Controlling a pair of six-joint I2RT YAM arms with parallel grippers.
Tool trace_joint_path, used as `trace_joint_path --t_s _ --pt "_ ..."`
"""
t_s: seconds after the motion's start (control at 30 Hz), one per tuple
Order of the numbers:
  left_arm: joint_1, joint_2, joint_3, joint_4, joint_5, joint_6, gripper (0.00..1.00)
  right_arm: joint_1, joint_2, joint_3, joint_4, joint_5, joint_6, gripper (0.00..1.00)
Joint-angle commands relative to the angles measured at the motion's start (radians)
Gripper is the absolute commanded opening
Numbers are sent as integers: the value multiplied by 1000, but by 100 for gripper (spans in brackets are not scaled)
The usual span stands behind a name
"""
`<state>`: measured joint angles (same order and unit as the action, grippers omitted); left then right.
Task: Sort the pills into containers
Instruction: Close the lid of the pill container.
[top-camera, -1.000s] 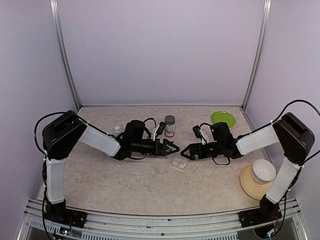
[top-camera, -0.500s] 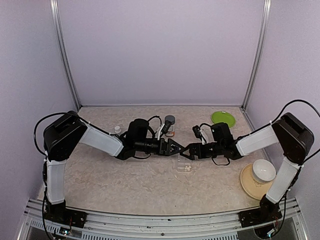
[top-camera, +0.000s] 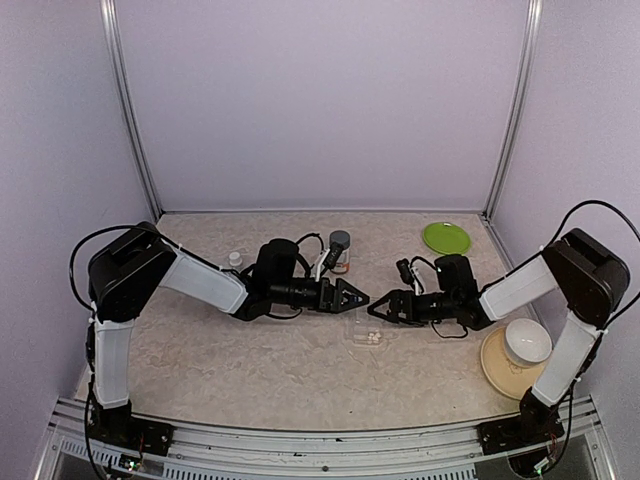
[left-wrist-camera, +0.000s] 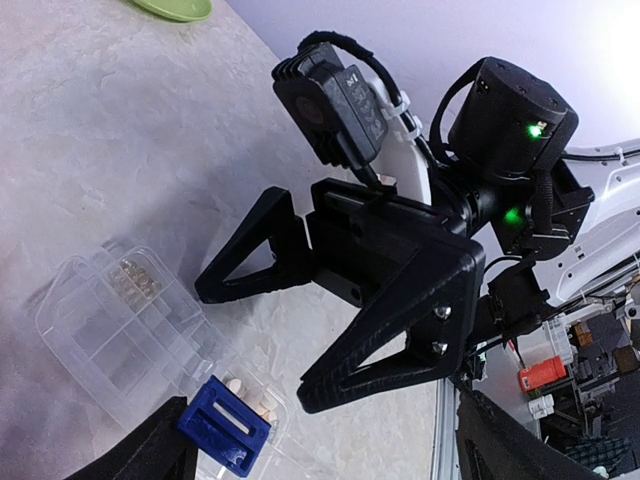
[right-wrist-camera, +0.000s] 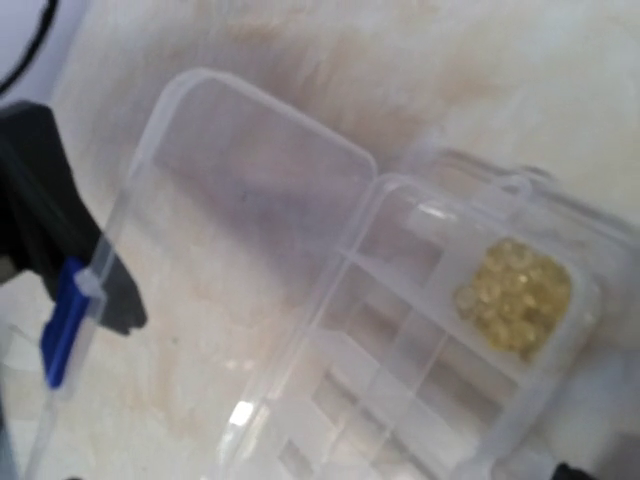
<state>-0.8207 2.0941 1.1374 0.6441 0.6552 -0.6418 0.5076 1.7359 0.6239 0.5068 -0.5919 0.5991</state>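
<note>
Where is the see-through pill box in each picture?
Top view: pill box just below and right of the picture's middle.
Left wrist: bottom left corner.
Right wrist: fills most of the picture, lid open.
Shared landmark: the yellowish pile in one corner compartment, only pale specks from above.

No text, number or brand can be read in any view. The small grey-capped bottle (top-camera: 340, 247) towards the far edge of the marbled worktop (top-camera: 250, 350) carries a label, but its print is too small to read.
</note>
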Motion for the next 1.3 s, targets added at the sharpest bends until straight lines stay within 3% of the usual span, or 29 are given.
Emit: trace_joint_path --t_s 0.0,0.3,1.27 --pt "-12 16 18 33 9 2 87 -37 13 -50 175 -114 107 100" --pt "-20 18 38 -9 -4 6 87 -53 54 -75 330 -200 201 100" --pt "-58 97 109 -75 -33 -23 87 -54 91 -73 350 -190 211 100"
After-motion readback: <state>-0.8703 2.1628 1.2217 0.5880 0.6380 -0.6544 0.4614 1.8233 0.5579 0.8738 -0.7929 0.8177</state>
